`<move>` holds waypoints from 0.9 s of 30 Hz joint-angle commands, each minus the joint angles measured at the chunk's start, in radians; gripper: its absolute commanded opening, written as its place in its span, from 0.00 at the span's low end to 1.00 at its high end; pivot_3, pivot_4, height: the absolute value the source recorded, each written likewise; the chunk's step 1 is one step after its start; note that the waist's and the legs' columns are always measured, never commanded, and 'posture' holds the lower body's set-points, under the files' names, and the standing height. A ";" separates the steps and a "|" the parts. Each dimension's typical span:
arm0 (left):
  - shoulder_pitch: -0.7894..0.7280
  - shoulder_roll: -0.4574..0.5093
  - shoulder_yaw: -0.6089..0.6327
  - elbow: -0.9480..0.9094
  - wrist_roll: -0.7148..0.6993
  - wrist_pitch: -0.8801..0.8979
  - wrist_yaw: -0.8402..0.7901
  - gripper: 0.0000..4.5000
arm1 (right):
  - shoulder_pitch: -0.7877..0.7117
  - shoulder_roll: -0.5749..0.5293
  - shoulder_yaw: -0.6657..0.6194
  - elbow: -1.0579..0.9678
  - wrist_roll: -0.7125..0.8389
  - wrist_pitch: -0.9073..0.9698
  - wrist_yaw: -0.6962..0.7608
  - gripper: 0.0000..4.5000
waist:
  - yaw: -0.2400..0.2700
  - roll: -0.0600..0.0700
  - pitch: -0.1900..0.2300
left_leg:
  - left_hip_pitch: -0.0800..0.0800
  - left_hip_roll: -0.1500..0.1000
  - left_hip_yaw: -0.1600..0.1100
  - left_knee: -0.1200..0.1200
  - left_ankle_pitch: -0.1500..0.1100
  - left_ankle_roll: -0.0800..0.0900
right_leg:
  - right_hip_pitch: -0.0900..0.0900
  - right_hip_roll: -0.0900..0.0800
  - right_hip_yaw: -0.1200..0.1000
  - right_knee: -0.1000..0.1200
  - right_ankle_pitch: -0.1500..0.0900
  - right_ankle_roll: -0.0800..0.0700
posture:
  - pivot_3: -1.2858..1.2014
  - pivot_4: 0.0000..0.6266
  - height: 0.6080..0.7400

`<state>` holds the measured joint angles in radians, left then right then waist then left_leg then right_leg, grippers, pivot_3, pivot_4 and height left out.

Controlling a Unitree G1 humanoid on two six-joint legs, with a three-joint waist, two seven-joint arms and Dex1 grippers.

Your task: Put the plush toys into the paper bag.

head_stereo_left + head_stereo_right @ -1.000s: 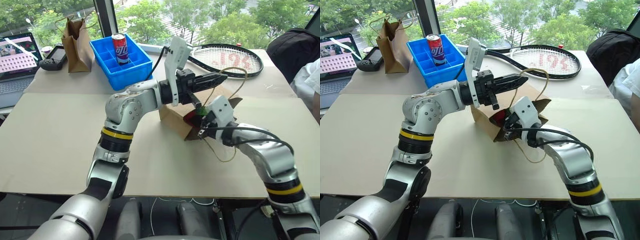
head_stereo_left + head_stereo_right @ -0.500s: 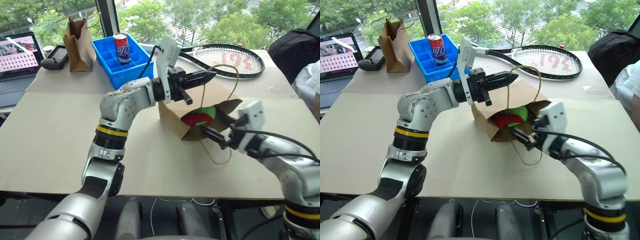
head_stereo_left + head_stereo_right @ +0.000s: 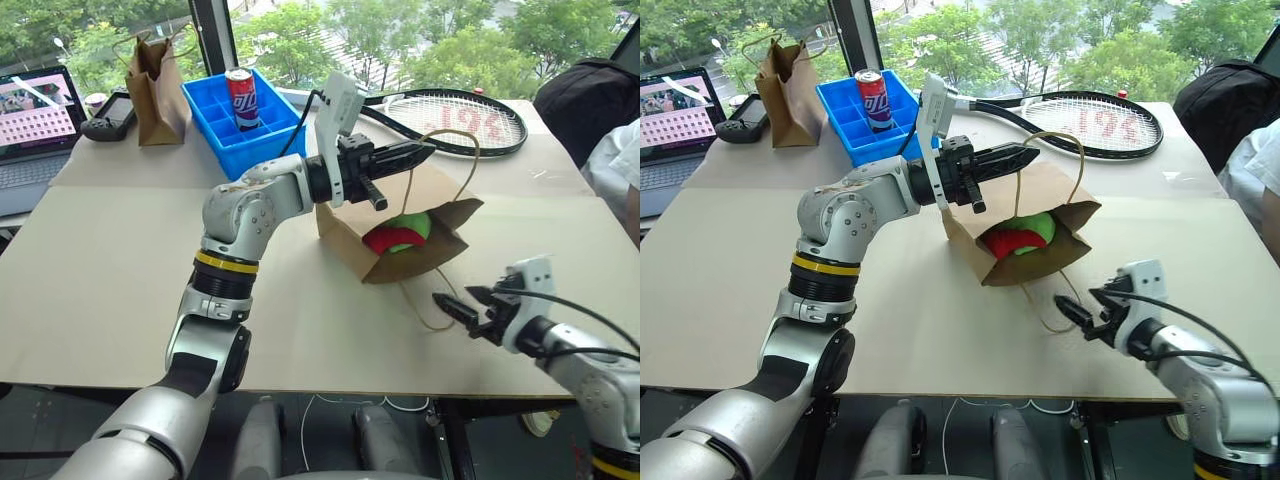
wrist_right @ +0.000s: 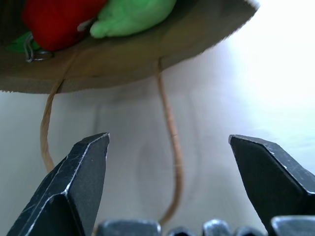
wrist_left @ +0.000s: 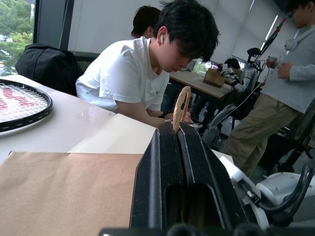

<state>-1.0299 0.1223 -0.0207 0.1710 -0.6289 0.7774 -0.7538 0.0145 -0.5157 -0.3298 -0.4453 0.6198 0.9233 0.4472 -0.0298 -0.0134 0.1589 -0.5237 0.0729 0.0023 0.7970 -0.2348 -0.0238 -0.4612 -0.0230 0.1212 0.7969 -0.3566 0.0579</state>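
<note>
The wide brown paper bag (image 3: 348, 225) lies tipped on the table with its mouth towards me. Inside the mouth sit the red chili plush toy (image 3: 384, 240) and the green plush toy (image 3: 416, 225), side by side. My left gripper (image 3: 425, 152) hangs above the bag, shut on its upper cord handle (image 5: 182, 105), which holds the mouth up. The lower cord handle (image 4: 170, 128) lies loose on the table. Near the table's front right, my right gripper (image 3: 460, 303) stands open and empty, pointing at the bag from a short way off.
At the back left stand a blue divided bin (image 3: 235, 120) with a soda can (image 3: 240, 97), a narrower darker paper bag (image 3: 155, 90), a controller (image 3: 108, 115) and a laptop (image 3: 30, 130). A tennis racket (image 3: 460, 120) lies behind the bag. A seated person (image 5: 142, 73) is at the right.
My right gripper let go of the red chili inside the bag, opened, and drew back towards the table's front right. The left gripper kept its hold on the handle.
</note>
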 commanded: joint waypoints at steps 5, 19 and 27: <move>-0.029 0.030 0.033 -0.028 0.001 -0.014 0.014 0.00 | -0.037 0.064 -0.058 -0.055 0.149 -0.001 0.012 0.50 | -0.005 0.000 0.000 | 0.000 0.000 0.000 0.000 0.000 0.000 | 0.000 0.000 0.000 0.000 0.000 0.000 | 0.52 0.24 0.42; -0.106 0.210 0.138 0.075 0.075 -0.135 0.037 0.00 | -0.465 0.064 -0.124 -0.096 0.854 -0.025 -0.372 0.03 | -0.008 0.000 0.004 | -0.002 0.000 -0.002 0.000 0.000 0.001 | -0.001 0.000 -0.001 0.000 0.000 0.000 | 0.52 0.24 0.42; -0.055 0.174 0.125 0.032 0.057 -0.099 0.048 0.00 | -0.411 0.000 -0.074 -0.082 0.935 -0.037 -0.463 0.03 | 0.008 0.000 0.005 | -0.004 -0.002 -0.003 0.000 0.001 0.001 | 0.000 -0.001 -0.001 -0.002 -0.001 0.001 | 0.52 0.24 0.42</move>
<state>-1.0843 0.3040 0.1055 0.2473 -0.5530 0.6633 -0.7141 -0.4083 -0.5006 -0.3972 -0.5121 1.5165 0.9153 -0.0011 -0.0221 -0.0134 0.1635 -0.5281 0.0707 -0.0012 0.7966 -0.2342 -0.0227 -0.4613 -0.0238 0.1206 0.7950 -0.3572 0.0587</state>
